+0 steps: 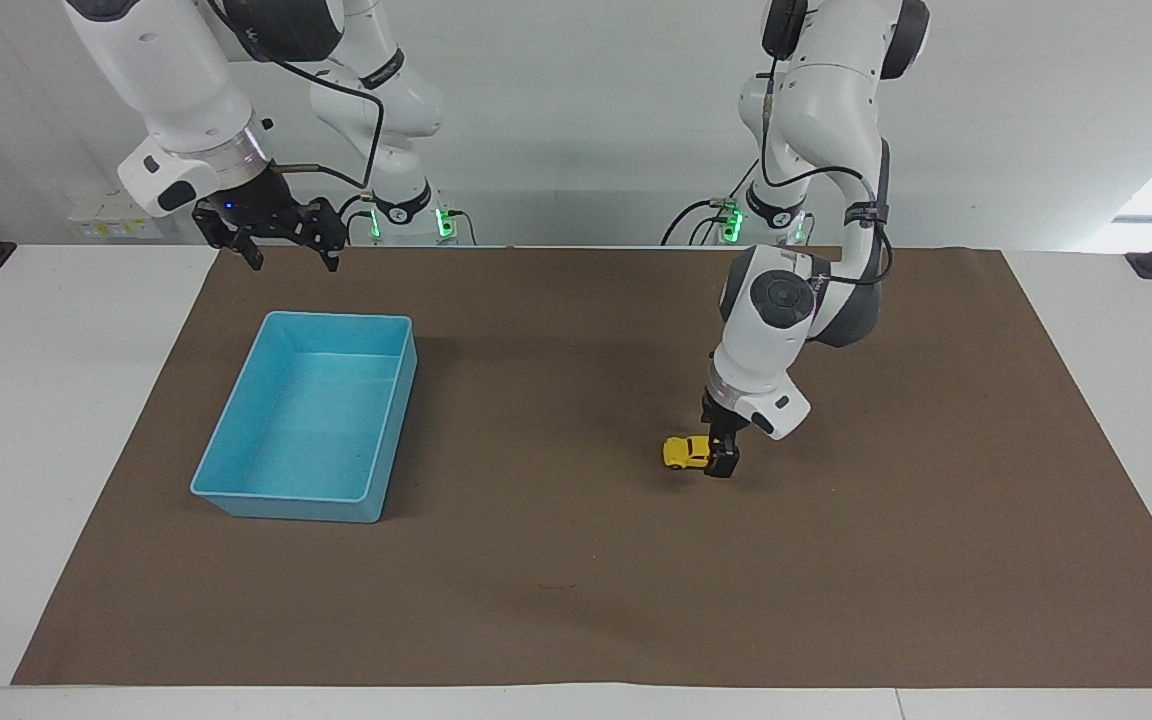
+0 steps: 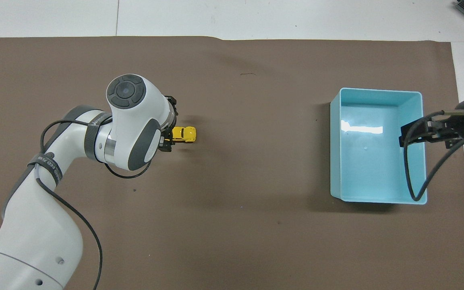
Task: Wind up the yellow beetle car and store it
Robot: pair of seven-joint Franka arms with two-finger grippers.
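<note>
Glossy yellow beetle car [image 1: 684,452] sits between left end effector's [image 1: 721,462] open fingers.

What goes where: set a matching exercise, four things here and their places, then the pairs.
1 yellow beetle car
2 light blue tray
3 left gripper
4 right gripper

A waits open in the air by the tray
B low at the car's end
C on the brown mat, right arm's end
D on the mat, left arm's end

Pairs: 1-D, 2-C, 3-B, 4-A
</note>
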